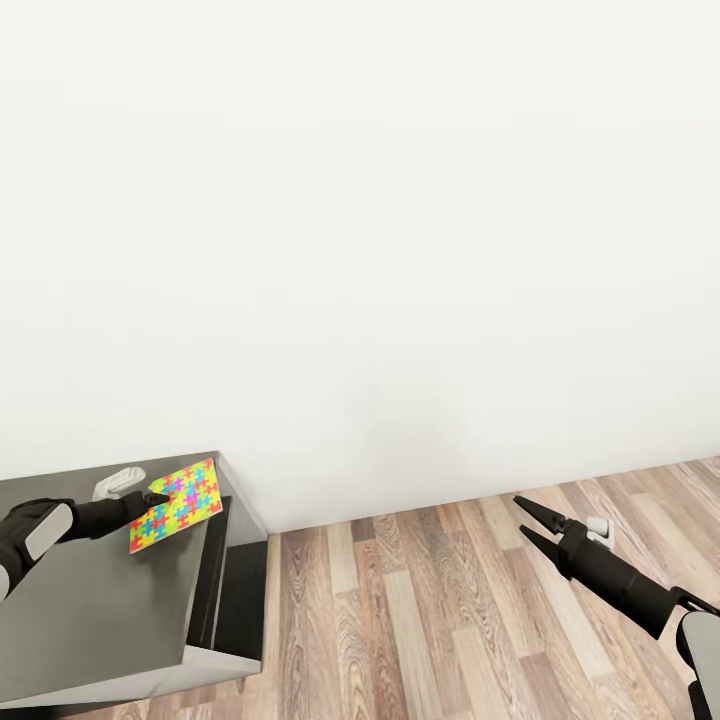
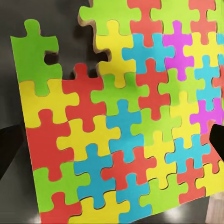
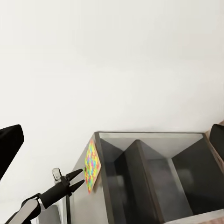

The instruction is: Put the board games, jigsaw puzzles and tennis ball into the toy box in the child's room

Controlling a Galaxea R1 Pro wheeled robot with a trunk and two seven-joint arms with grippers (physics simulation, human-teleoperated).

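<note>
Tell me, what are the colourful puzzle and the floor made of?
The jigsaw puzzle looks like thin cardboard or wood: its cut edges show pale brown under a smooth, matte colour print. The floor looks like wooden planks, with grain and knots, though it could be laminate.

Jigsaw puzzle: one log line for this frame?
left tool: on jigsaw puzzle | puzzle: tilted above dark table | right tool: open, empty, over floor

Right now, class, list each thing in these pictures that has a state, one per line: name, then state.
jigsaw puzzle: tilted above the far corner of the dark grey table section, complete but for one gap at its edge
left gripper: at the puzzle's edge, fingers either side of it; closure unclear
right gripper: open, empty, over the wooden floor
dark grey table section: standing against the wall, beneath the raised puzzle
</note>
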